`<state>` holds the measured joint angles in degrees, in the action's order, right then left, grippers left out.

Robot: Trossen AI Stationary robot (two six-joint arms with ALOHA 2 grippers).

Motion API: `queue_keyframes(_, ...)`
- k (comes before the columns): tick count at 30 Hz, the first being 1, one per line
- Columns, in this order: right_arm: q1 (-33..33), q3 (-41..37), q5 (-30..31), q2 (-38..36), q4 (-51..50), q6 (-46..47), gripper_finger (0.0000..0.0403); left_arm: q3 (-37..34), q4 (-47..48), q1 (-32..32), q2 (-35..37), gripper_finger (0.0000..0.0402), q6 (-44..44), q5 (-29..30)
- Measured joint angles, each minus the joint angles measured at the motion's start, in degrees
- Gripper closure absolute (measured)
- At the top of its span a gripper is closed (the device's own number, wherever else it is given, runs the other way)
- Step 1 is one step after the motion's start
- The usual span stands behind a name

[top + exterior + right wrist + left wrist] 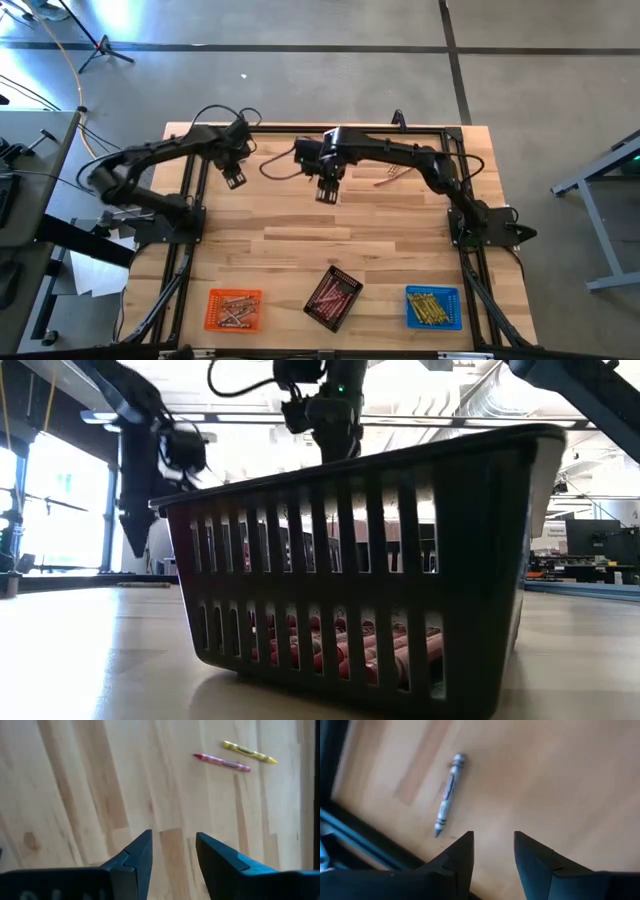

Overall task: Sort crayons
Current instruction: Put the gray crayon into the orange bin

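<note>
Pale wood planks of the table (300, 250) lie bare across the middle, leaving wide open room between the arms at the far side and three trays along the near edge. An orange tray (234, 308), a black tray (333, 297) turned askew and a blue tray (433, 307) each hold crayons, well apart from one another.

Hanging over the far left part, the left gripper (235, 179) has its fingers spread and empty; a grey crayon (448, 794) lies loose on the wood just ahead, near what seems to be the table's dark frame rail. Over the far middle, the right gripper (327, 192) is likewise parted and empty. A pink crayon (221, 762) and a yellow crayon (249, 752) lie side by side farther right.
</note>
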<state>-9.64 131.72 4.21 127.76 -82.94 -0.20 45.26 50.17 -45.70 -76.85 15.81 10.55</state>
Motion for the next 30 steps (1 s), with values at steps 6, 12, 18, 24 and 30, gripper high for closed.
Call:
queue_keyframes(6, -3.4, 0.0, -1.4, 0.0, 0.0, -0.3, 0.0265, 5.0, -0.7, -5.1, -8.1, 0.0273, 0.1, 3.6)
queue_keyframes(12, -4.9, 0.0, -1.6, 0.0, 0.3, -0.3, 0.0265, 9.6, -0.4, -8.2, -12.4, 0.0273, 0.4, 3.6)
queue_keyframes(18, -5.4, 0.0, -1.7, 0.0, 0.5, -0.3, 0.0265, 12.1, 0.4, -9.1, -14.0, 0.0273, 0.4, 3.3)
queue_keyframes(24, -5.3, 0.0, -1.7, 0.0, -1.1, -0.3, 0.0265, 12.3, 1.7, -9.0, -14.0, 0.0273, -0.1, 1.6)
queue_keyframes(30, -5.5, 0.0, -1.7, 0.0, -4.1, -0.4, 0.0265, 12.3, 1.7, -9.0, -14.0, 0.0273, 2.3, 1.6)
